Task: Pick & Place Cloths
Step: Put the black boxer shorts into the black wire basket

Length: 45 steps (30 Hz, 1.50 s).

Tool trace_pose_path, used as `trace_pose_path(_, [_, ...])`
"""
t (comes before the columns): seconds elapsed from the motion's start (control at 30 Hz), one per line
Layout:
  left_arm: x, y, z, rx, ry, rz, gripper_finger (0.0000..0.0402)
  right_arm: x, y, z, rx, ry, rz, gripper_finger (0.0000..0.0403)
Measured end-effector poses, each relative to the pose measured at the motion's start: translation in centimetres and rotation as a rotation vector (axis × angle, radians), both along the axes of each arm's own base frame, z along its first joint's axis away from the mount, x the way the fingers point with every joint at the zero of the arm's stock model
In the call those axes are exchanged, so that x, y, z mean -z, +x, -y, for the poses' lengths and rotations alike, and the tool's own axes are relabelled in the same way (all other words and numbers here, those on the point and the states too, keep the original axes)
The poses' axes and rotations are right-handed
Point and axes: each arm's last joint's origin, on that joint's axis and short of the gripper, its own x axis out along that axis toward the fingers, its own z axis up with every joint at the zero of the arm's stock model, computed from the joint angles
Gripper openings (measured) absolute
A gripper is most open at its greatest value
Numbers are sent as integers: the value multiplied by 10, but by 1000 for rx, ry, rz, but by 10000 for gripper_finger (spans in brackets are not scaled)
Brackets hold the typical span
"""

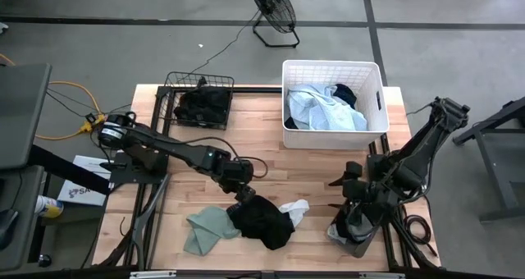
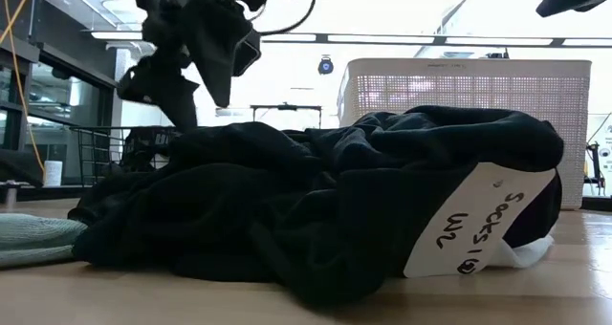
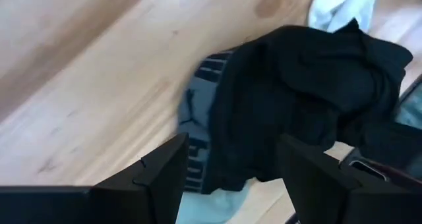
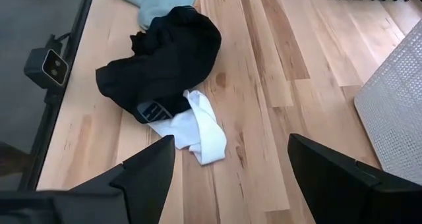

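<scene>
lab or workshop floor – concrete (taped lines), floor fan [image 1: 273, 8], ceiling strip lights [image 2: 411, 40]

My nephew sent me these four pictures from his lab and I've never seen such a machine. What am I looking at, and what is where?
It is a robot with two dark arms at a wooden table, sorting cloths. One picture looks straight down, one looks level across the tabletop, and two come from cameras on the wrists.

The left gripper hangs over a black cloth, fingers open, holding nothing. Beside that cloth lie a green cloth and a white cloth.

The right gripper waits at the table's right side, also open and empty.

At the far edge, a white basket holds pale blue and dark cloths, and a wire basket holds black ones.
</scene>
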Motion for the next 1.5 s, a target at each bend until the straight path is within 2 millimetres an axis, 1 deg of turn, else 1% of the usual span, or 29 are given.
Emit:
trace_pose_path(0.27, [32, 13, 10, 55, -64, -83, 223, 2, 1, -1, 27, 32, -4, 286])
trace_pose_path(0.43, [40, 19, 18, 75, -82, -63, 223, 1, 1, -1, 27, 37, -3, 286])
trace_pose_path(0.67, [57, 24, 20, 73, -75, -100, 223, 1, 1, -1, 29, 39, -2, 286])
trace_pose_path(0.83, [61, 28, 23, 79, -80, -72, 216, 1, 1, -1, 41, 54, -3, 286])
trace_pose_path(0.9, [61, 28, 23, 81, -78, -74, 199, 1, 1, -1, 45, 57, -4, 286])
trace_pose_path(1.0, [61, 28, 23, 80, -76, -73, 160, 2, 1, -1, 45, 56, -4, 286])
trace_pose_path(1.17, [62, 27, 22, 71, -60, -85, 81, 2, 1, -1, 46, 56, -5, 286])
trace_pose_path(1.27, [62, 26, 22, 71, -54, -91, 26, 2, 1, -1, 46, 56, -5, 286])
trace_pose_path(1.3, [62, 26, 22, 73, -53, -90, 14, 2, 1, -1, 46, 56, -5, 286])
trace_pose_path(1.4, [62, 26, 22, 88, -49, -85, 8, 2, 1, -1, 55, 65, -4, 286])
trace_pose_path(1.5, [55, 25, 21, 94, -44, -96, 5, 2, 1, -1, 68, 80, -4, 286])
